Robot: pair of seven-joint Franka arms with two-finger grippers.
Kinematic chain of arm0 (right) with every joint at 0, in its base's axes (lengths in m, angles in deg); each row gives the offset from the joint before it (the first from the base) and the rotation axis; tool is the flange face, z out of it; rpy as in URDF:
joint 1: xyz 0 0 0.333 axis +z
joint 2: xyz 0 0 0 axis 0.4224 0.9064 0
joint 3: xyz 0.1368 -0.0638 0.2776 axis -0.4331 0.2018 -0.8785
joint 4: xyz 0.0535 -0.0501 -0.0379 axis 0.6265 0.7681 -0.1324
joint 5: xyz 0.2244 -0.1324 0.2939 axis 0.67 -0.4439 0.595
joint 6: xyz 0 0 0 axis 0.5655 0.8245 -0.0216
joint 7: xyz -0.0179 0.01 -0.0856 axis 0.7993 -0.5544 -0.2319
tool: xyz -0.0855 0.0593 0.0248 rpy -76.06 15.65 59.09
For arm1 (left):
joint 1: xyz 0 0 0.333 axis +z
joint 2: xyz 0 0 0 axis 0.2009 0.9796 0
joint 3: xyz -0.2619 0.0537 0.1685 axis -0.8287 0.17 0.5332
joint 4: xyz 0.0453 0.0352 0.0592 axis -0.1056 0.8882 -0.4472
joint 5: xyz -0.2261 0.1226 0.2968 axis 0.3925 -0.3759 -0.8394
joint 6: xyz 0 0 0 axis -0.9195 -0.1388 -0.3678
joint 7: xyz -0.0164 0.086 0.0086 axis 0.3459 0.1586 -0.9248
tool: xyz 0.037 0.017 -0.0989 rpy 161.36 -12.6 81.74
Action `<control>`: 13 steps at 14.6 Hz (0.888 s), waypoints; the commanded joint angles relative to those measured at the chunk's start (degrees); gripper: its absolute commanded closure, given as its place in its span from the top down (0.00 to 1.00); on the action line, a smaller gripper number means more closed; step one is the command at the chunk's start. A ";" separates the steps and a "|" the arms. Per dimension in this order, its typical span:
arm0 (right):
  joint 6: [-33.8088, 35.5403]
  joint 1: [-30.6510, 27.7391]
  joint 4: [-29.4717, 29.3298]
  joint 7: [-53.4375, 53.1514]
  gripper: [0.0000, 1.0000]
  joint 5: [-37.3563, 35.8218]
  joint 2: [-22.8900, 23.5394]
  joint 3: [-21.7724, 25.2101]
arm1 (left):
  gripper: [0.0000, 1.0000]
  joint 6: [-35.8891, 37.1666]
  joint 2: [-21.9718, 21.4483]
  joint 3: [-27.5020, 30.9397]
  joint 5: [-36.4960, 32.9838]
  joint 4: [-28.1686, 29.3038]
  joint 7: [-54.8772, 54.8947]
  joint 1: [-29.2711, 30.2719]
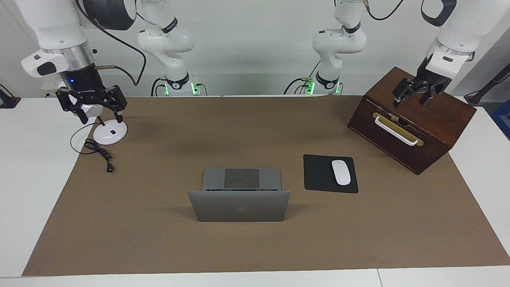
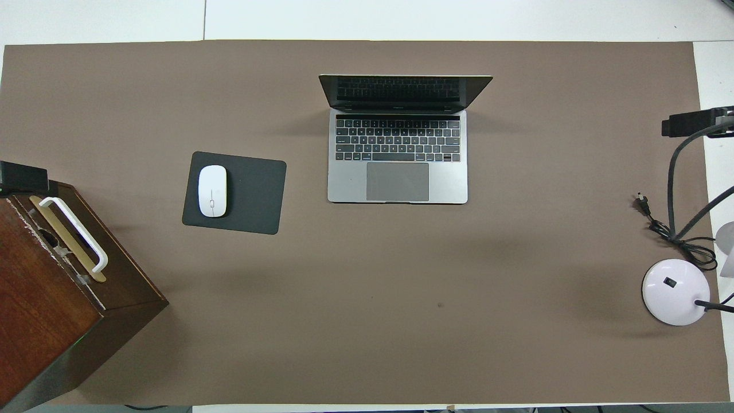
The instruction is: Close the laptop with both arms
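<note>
Thin grey laptop (image 1: 239,194) open mid-mat, lid upright, keyboard and trackpad facing the robots
</note>
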 commanded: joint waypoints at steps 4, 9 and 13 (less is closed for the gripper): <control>-6.81 -0.35 -0.06 3.86 0.72 -0.34 1.64 -0.11 | 0.11 -1.03 -1.10 -0.43 -1.15 1.19 -0.28 0.33; -19.10 -0.18 -0.41 3.86 0.00 -0.25 4.62 -1.68 | 0.00 -6.13 -0.58 -0.69 -0.89 1.19 -10.17 -0.20; -27.72 -0.18 -4.00 2.90 0.00 0.36 9.28 -4.76 | 0.00 -9.47 -0.14 -0.87 -0.54 0.92 -12.32 -0.55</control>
